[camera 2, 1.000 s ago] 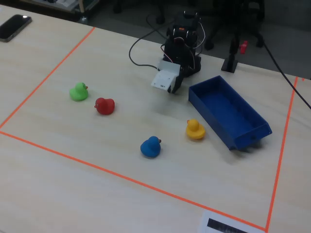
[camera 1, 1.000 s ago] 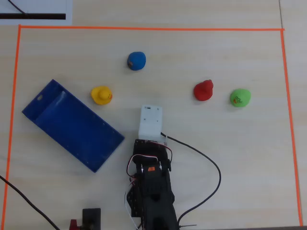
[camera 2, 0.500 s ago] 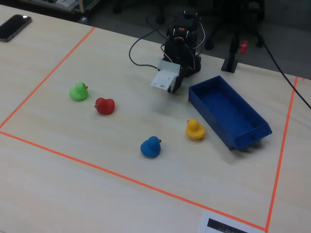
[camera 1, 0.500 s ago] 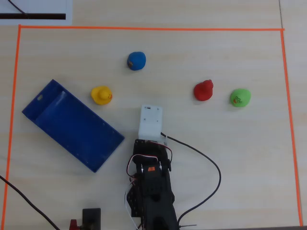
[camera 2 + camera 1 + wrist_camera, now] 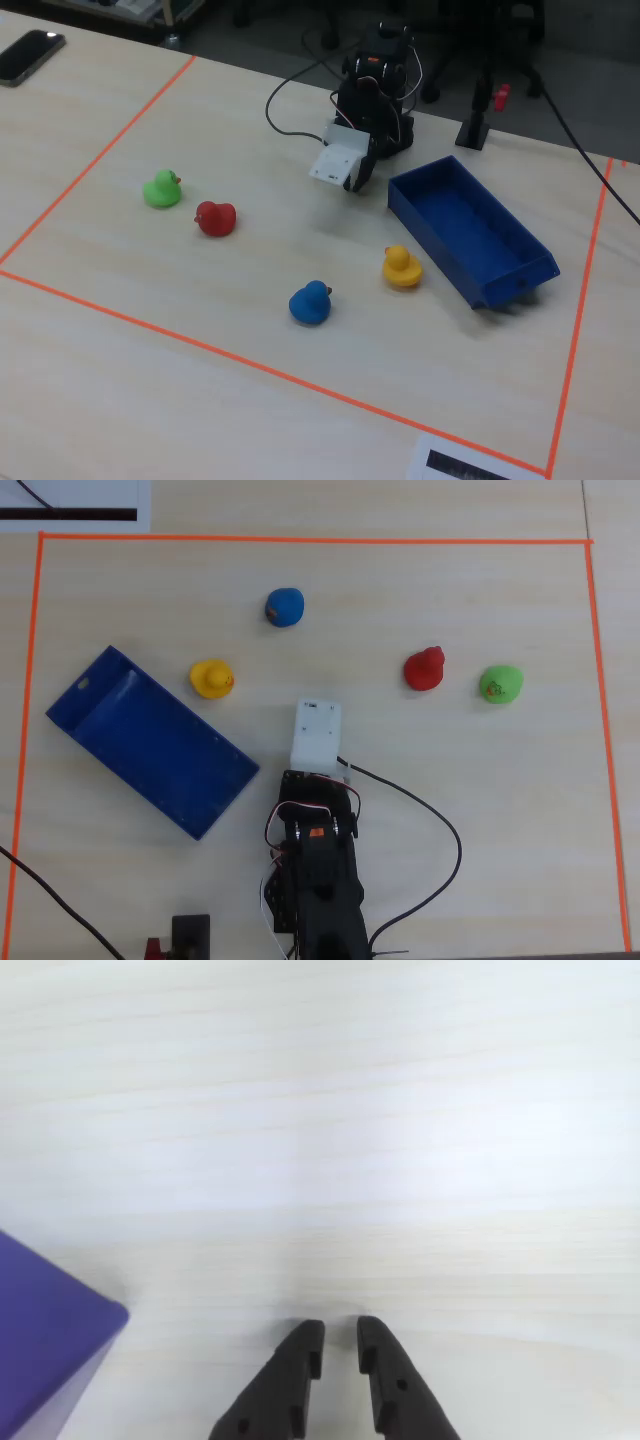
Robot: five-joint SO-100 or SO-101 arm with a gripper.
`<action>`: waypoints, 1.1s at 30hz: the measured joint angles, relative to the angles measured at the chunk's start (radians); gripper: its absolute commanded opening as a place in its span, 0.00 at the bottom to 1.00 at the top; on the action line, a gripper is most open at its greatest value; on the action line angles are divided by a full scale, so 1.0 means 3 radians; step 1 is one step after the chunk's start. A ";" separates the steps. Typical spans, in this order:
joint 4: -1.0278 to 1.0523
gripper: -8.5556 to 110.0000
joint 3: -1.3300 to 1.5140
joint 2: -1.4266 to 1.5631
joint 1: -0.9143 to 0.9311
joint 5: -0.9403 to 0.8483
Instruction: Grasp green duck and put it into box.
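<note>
Folded back near its base, the hand (image 5: 340, 1332) hangs low over bare table (image 5: 320, 1110), its two dark fingers (image 5: 298, 1355) nearly together with only a thin slit between them and nothing held. From the wrist view I'd call them close to shut, and the tips sit some way above the picture's bottom edge and are plain to see.

In the overhead view the green duck (image 5: 500, 684) sits well off to the right of the hand and a bit further up the table, with the red duck (image 5: 425, 669) just beside it on its left, between it and the arm. The two ducks are close but apart. The box (image 5: 150, 740) lies on the other side, to the left of the arm, set at a slant with its near corner close to the arm's base; a corner of it shows at the left in the wrist view.

The yellow duck (image 5: 212, 678) stands just off the box's upper long rim, and the blue duck (image 5: 284, 607) is further up, on its own. An orange tape line (image 5: 594, 730) frames the working area; the green duck is the nearest thing to its right side, with open table between. A cable (image 5: 440, 830) loops across the table on the arm's right.
</note>
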 measured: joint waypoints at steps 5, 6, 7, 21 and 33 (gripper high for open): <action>-0.0476 0.21 -0.0373 -0.0557 0.0511 -0.0020; -0.0624 0.22 -0.0593 -0.0752 0.0675 -0.0020; -0.0772 0.23 -0.0859 -0.0987 0.0839 -0.0020; -0.2684 0.37 -0.4244 -0.4357 0.3242 -0.0220; -0.4290 0.38 -0.3743 -0.5860 0.3901 -0.0762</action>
